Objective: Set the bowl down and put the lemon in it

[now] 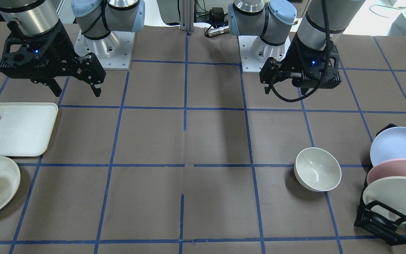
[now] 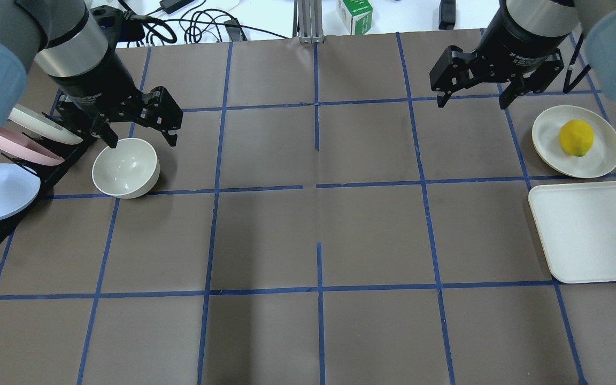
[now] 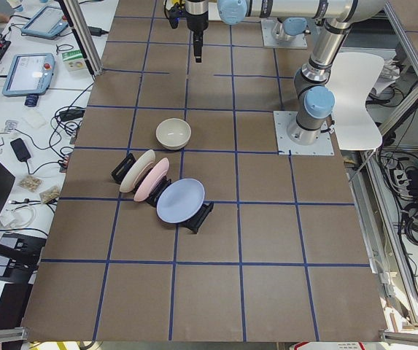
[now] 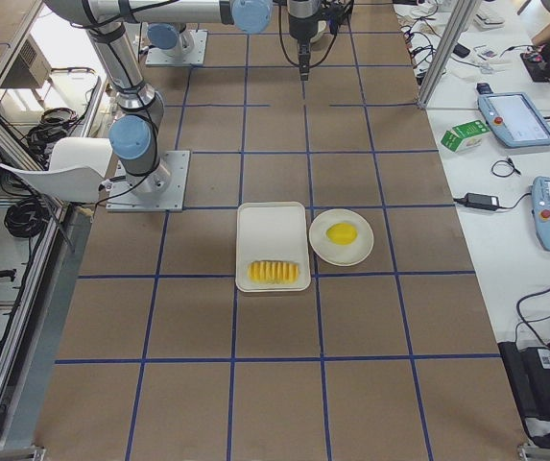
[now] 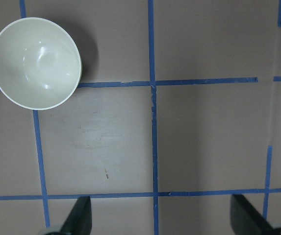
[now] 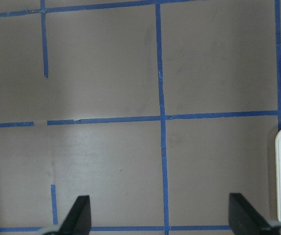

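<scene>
The bowl (image 2: 125,168) stands unheld near the wide-open, empty left gripper (image 2: 142,141). The lemon (image 2: 576,137) lies well away from the equally open, empty right gripper (image 2: 471,102). Apparently nothing is done yet.

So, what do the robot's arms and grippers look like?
The left arm and right arm are silver metal tubes with pale blue joint caps. The left gripper and right gripper are black, with white lettering on the body and a small blue light. A black cable loops beside the left gripper.
</scene>
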Tool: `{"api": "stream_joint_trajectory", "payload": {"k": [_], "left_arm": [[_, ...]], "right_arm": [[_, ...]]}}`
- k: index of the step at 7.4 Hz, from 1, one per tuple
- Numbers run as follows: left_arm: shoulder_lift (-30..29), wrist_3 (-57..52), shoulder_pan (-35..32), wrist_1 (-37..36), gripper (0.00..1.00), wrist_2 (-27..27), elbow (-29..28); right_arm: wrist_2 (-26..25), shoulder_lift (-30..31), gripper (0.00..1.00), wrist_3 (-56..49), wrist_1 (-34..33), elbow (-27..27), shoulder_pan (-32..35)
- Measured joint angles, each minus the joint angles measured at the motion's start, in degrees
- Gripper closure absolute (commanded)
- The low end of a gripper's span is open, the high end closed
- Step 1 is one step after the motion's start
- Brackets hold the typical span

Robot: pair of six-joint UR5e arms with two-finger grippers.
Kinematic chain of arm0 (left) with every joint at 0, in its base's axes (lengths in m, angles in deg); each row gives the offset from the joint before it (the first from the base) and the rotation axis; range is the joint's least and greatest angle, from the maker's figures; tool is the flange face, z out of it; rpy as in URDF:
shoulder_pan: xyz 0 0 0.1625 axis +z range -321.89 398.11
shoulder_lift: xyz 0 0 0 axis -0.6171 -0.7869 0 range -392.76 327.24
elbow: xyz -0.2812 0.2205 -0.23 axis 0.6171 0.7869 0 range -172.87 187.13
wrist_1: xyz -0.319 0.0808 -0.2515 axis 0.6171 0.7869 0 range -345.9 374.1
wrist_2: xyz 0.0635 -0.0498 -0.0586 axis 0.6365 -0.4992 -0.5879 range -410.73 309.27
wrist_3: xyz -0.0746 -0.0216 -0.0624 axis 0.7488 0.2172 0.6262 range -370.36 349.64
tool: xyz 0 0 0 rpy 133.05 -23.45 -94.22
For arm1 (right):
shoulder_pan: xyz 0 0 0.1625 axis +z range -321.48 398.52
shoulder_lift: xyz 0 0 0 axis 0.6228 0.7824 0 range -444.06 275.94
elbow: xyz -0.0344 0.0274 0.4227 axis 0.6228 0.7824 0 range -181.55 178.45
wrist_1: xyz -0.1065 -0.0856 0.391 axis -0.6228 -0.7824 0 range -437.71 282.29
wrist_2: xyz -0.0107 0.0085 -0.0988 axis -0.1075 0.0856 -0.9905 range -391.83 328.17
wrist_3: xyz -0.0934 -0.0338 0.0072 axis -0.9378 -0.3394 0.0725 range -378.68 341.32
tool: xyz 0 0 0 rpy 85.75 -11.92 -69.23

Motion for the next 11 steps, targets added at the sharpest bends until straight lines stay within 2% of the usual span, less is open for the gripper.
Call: {"api": "stream_joint_trajectory", "payload": {"k": [4, 7, 9, 11], "left_arm": [[0.1, 0.0, 0.4, 0.0, 0.0, 0.0, 0.0], [-0.1, 0.0, 0.8, 0.2, 0.0, 0.5, 0.0], [-0.6, -0.1, 1.3, -0.1, 0.0, 0.5, 0.0], [-1.6, -0.3, 6.3, -0.3, 0.0, 0.4, 0.1]], "right_arm": [[-0.1, -0.1, 0.0, -1.2, 0.1, 0.0, -0.2], [-0.6, -0.5, 0.0, -8.9, 0.0, -0.1, -3.0], [-0.7, -0.6, 0.0, -15.3, 0.6, -0.1, -12.7], [-1.0, -1.4, 0.0, -30.4, 1.1, -0.2, -24.8]]}}
